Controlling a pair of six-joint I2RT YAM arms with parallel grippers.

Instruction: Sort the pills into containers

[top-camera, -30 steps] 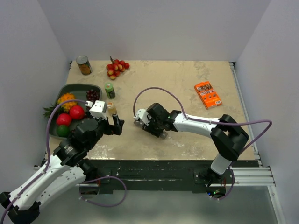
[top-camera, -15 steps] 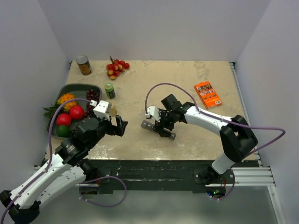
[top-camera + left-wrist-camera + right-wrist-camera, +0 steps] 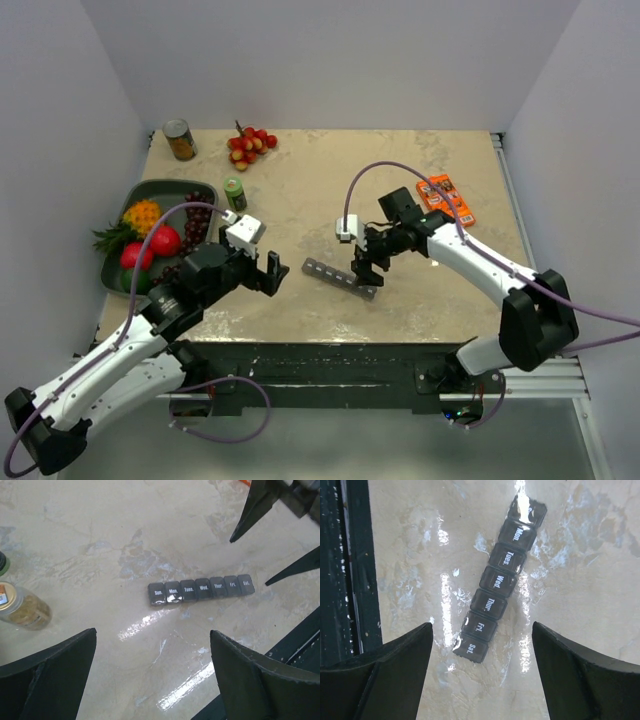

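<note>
The containers are one dark-grey strip of seven lidded compartments marked Sun. to Sat., all lids shut, lying flat near the table's front edge. It shows in the left wrist view and the right wrist view. My right gripper hovers open over its Sat. end, holding nothing. My left gripper is open and empty just left of the strip. The pills are a tan mass in a small clear bottle, upright at far left; my left arm hides it from the top camera.
A green-capped bottle stands behind my left arm. A dark fruit tray sits at left, a can and red-yellow berries at the back, an orange packet at right. The table's front edge lies close to the strip.
My right gripper has drawn back to the right, uncovering the strip, which now lies bare on the table. My left gripper has moved right toward the strip.
</note>
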